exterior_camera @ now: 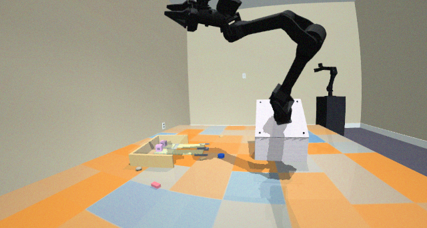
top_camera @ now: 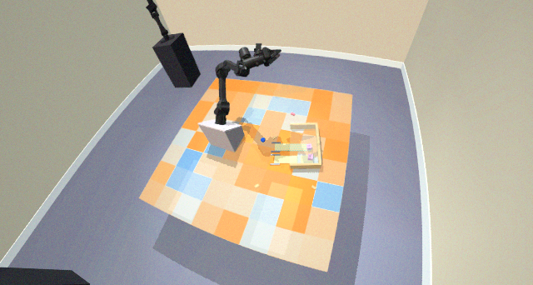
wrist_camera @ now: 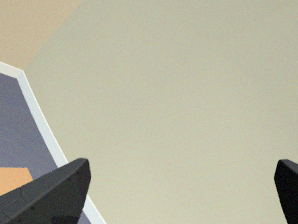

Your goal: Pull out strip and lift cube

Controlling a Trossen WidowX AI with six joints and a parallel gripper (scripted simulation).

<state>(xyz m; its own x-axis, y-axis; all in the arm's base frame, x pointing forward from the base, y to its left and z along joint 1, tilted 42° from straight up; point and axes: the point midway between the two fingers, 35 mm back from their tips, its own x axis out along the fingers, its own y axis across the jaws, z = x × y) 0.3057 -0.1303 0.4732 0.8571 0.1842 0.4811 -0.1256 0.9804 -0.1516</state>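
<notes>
An open wooden tray (top_camera: 318,148) (exterior_camera: 150,160) sits on the checkered floor. Pale strips (top_camera: 291,148) (exterior_camera: 187,151) lie side by side and reach out of its open end, with dark tips. Two small pink-purple cubes (top_camera: 309,147) (top_camera: 311,156) (exterior_camera: 159,147) (exterior_camera: 163,143) sit on the strips inside the tray. They are too small to tell which is labelled or which strip is whole. My gripper (top_camera: 276,52) (exterior_camera: 169,13) (wrist_camera: 185,171) is open and empty. It is raised high above the floor, far above the tray. The wrist view shows mostly wall and baseboard.
The arm stands on a white pedestal (top_camera: 221,136) (exterior_camera: 281,139). A blue disc (top_camera: 262,139) (exterior_camera: 221,155) lies between pedestal and strips. A pink block (top_camera: 292,113) (exterior_camera: 155,185) and a grey pebble (exterior_camera: 138,168) lie near the tray. A black pedestal (top_camera: 176,60) (exterior_camera: 330,113) with another arm stands at the back.
</notes>
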